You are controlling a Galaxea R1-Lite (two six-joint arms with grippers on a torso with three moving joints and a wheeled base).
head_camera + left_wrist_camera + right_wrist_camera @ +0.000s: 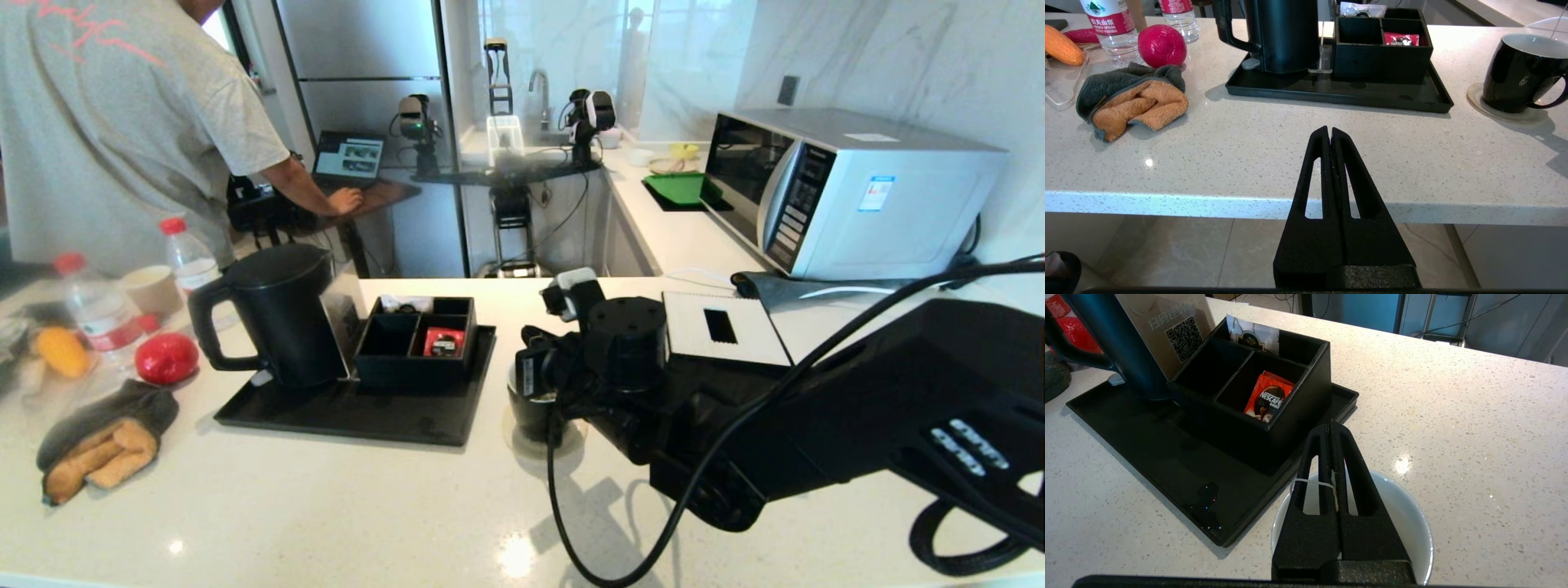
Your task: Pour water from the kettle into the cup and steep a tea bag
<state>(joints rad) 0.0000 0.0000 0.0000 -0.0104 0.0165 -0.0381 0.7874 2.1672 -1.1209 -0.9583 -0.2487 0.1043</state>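
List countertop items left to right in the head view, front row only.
Orange-and-grey cloth → red fruit → kettle → compartment box → cup, with the right end effector over it.

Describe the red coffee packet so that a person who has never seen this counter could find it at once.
Start at the black tray on the white counter, where the tall black kettle stands. Beside the kettle on that tray sits a black divided box. The red packet leans in the front compartment on the side away from the kettle; it is the only red thing in the box.
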